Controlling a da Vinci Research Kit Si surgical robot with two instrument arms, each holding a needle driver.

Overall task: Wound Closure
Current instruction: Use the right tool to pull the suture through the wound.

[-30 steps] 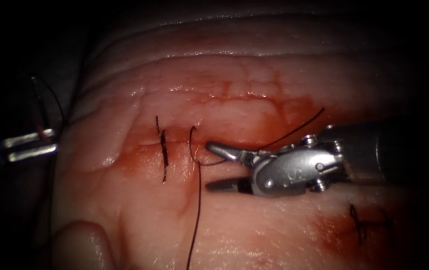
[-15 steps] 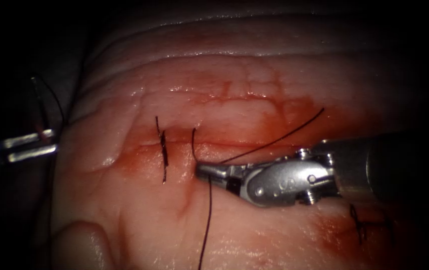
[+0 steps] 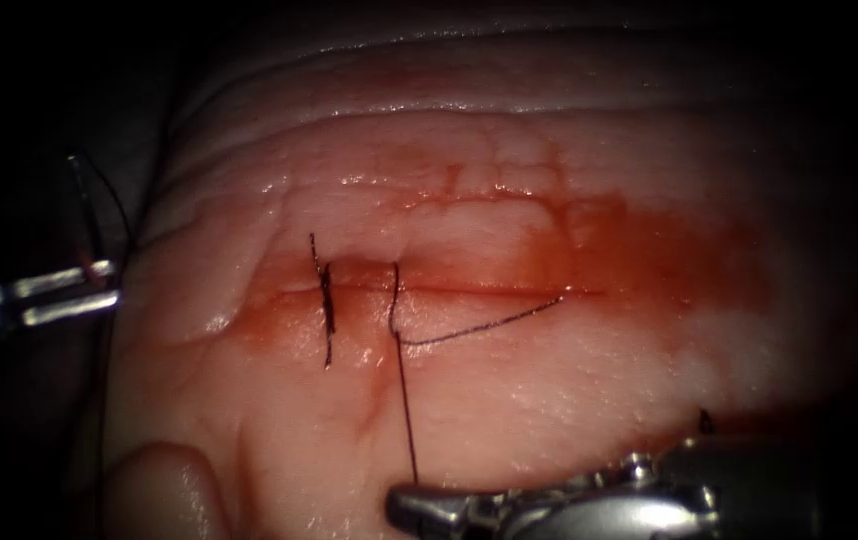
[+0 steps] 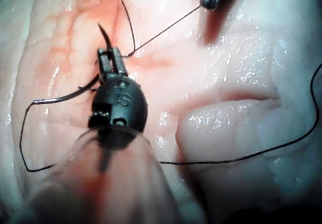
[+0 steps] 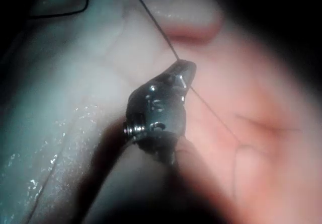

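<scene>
Since a second ago, the right arm's silver steel pincer (image 3: 404,503) has gone from spread beside the stitch, through closing on the thread there, to the endoscope view's bottom edge, jaws pressed together on the dark thin suture thread (image 3: 405,410), which now runs straight and nearly vertical from the stitch at the cut down to its tip. The short free tail (image 3: 479,325) lies slack to the right of that stitch, along the horizontal reddish cut (image 3: 489,291) in the pale glistening pork tissue (image 3: 509,400). So the held strand's long axis points from the right pincer straight up toward the cut. The left arm's dark pincer (image 4: 111,62) sits well apart at the far left of the endoscope view, pinching the thin curved needle (image 3: 82,200) clear of the tissue, probably around its middle, though that view is poor.
</scene>
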